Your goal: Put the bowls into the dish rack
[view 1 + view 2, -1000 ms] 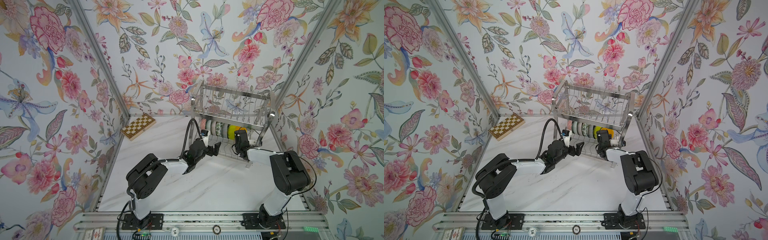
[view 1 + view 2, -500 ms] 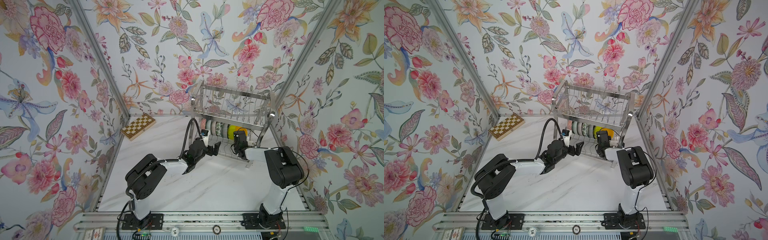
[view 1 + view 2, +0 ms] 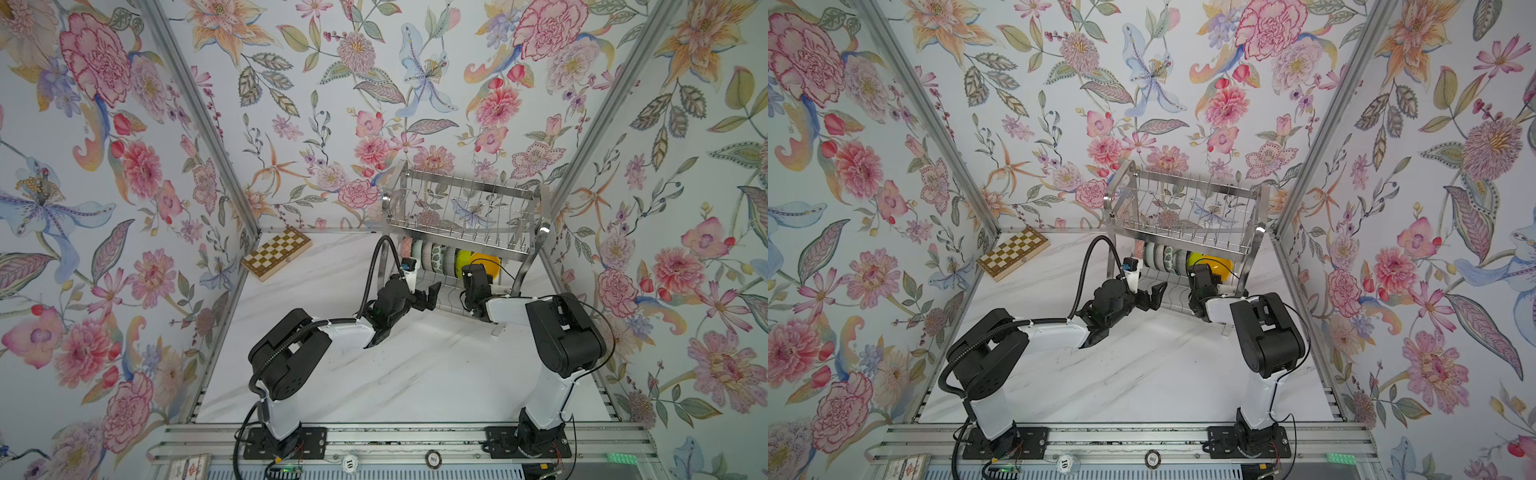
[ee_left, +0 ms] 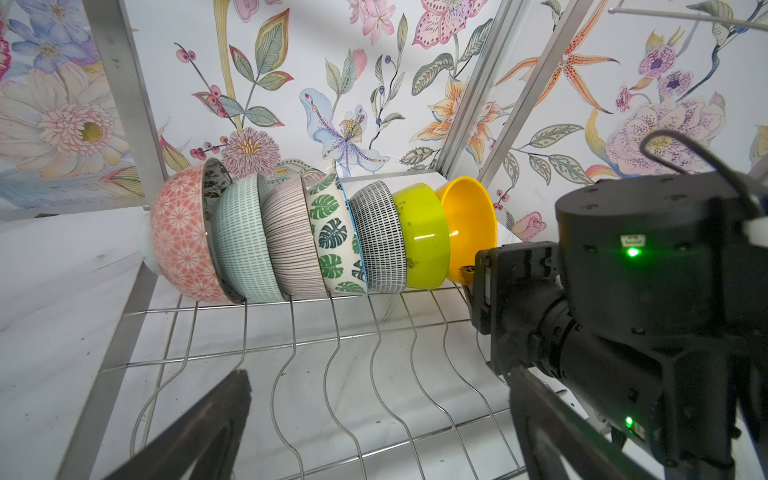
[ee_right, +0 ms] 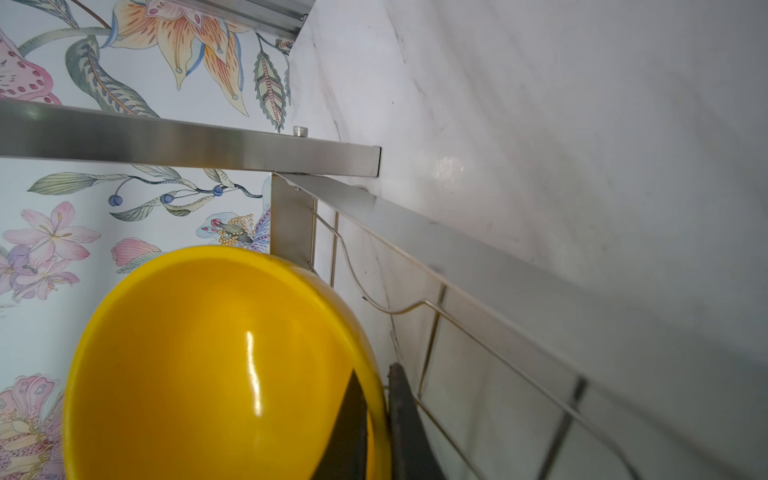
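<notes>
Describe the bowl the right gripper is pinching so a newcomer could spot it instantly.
Find the steel dish rack at the back; its lower shelf holds a row of bowls on edge. The yellow bowl is the end one nearest the right gripper, next to the lime bowl, and the only plain orange-yellow one.

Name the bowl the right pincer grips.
The orange-yellow bowl, at the row's end beside the lime green bowl; only its rim is clamped by the right pincer.

Shiny steel wire dish rack [image 3: 461,227], glossy orange-yellow bowl [image 5: 216,365], wooden chessboard [image 3: 276,252], smooth marble-look table [image 3: 395,374]
</notes>
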`<state>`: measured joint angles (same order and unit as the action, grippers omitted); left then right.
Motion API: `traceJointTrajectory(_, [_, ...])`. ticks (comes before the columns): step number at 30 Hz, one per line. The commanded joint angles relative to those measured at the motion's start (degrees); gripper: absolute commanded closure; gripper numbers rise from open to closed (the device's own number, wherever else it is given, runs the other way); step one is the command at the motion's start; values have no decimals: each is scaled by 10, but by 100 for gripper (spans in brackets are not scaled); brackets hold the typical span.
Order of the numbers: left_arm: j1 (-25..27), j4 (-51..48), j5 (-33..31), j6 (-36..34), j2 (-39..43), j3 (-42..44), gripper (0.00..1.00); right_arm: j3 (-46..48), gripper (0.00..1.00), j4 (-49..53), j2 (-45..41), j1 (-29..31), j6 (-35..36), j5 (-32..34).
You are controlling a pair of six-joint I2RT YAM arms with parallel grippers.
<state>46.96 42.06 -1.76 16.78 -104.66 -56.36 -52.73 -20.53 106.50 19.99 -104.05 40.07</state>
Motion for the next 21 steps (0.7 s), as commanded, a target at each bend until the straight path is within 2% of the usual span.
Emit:
traceJointTrajectory(1, [6, -5, -4, -10, 22, 8, 1, 7, 94, -8, -29, 12, -10, 70])
traceJointTrajectory(5, [6, -5, -4, -8, 22, 8, 1, 13, 95, -8, -50, 23, 1, 111])
traceJointTrajectory(9, [6, -6, -9, -1, 21, 8, 1, 23, 97, -37, -70, 33, 43, 135])
traceJointTrajectory(15, [5, -10, -16, 17, 26, 11, 1, 41, 98, -53, -98, 51, 87, 152])
traceJointTrajectory(21, [5, -9, -15, 28, 32, 18, 1, 61, 99, -109, -111, 58, 167, 139])
